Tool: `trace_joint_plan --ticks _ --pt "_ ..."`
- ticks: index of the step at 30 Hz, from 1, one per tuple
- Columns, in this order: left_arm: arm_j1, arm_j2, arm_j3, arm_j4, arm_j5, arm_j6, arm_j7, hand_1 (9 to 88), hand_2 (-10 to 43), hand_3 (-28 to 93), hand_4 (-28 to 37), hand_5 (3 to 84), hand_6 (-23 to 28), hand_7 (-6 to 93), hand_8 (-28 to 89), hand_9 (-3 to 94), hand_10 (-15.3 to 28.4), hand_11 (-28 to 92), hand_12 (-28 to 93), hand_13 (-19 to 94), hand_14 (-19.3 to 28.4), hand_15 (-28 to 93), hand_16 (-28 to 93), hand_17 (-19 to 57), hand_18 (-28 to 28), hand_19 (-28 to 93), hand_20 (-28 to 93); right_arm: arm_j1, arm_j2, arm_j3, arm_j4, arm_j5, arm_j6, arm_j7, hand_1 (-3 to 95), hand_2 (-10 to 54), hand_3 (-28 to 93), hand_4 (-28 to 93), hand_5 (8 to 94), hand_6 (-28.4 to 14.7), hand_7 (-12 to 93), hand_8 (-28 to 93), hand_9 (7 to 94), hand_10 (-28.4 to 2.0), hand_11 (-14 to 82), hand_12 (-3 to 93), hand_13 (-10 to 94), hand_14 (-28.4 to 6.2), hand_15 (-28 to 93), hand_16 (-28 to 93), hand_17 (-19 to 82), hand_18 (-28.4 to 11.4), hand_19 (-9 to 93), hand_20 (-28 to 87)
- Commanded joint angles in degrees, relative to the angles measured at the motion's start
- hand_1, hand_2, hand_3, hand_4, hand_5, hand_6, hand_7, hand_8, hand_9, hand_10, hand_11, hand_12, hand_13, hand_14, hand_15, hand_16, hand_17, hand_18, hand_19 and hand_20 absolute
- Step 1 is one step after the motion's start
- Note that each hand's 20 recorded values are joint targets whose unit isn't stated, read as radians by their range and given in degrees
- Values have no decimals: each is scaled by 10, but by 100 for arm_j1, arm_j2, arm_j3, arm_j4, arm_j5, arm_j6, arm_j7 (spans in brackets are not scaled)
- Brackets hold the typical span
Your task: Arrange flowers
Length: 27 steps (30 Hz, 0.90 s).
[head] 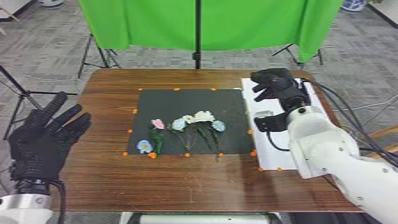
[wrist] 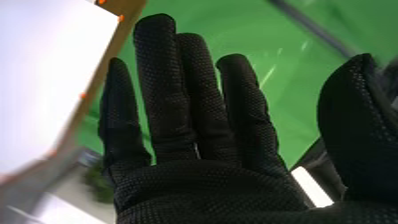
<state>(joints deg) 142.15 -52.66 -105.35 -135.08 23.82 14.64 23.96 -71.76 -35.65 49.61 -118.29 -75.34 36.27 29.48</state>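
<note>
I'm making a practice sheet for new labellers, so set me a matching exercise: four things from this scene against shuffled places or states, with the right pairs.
1. Pink flower with green stem
2. Green cloth backdrop
3. White rectangular board
4. Black-gloved left hand

A. Beyond the brown wooden table
B. Open
C. On the black square mat
D. Right of that mat

Pairs: 1-C, 2-A, 3-D, 4-B

A black-gloved hand before green cloth.

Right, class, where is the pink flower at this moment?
In the head view, the pink flower lies on the left part of the black mat, beyond the blue flower at the mat's near left corner and left of the white flowers.
</note>
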Motion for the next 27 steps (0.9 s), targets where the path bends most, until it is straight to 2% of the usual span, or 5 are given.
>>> trace_joint_plan --ticks 1,6,12,18,27 --pt "72 10 58 184 44 -131 248 186 62 773 -282 327 31 128 -97 278 169 211 128 201 246 455 -72 -90 265 572 144 -1387 52 1708 -115 1173 470 -1019 219 15 787 -257 516 -25 153 -120 590 -173 198 135 534 -161 509 98 121 -252 597 69" --pt "65 -14 35 239 84 -211 347 180 57 779 -283 317 21 137 -99 271 167 212 135 194 239 441 -59 -96 261 562 154 -1824 42 2191 -120 2127 295 -1813 213 14 794 -261 498 -19 158 -123 555 -167 190 134 497 -167 489 93 108 -253 576 81" --pt "26 -139 -126 362 394 -169 -33 165 57 776 -283 316 15 148 -101 291 173 231 144 210 246 451 -50 -98 263 546 164 -2333 439 2534 -133 3184 -107 -2583 208 9 801 -269 475 -10 160 -126 511 -156 165 130 447 -172 434 90 84 -252 536 96" --pt "-49 -215 -67 382 357 -215 -84 157 55 779 -283 322 22 152 -106 306 182 251 144 224 255 466 -51 -99 263 538 172 -2970 362 3145 -219 3580 -281 -2641 203 14 804 -276 472 -8 161 -126 498 -156 152 130 426 -175 411 94 74 -250 521 104" --pt "235 -189 -27 327 204 -79 371 150 57 777 -283 293 14 148 -108 309 179 237 131 239 263 480 -58 -90 265 542 187 -3249 300 3263 -146 4046 -512 -3061 196 22 799 -281 454 0 159 -126 481 -152 138 130 412 -178 384 101 66 -250 510 113"
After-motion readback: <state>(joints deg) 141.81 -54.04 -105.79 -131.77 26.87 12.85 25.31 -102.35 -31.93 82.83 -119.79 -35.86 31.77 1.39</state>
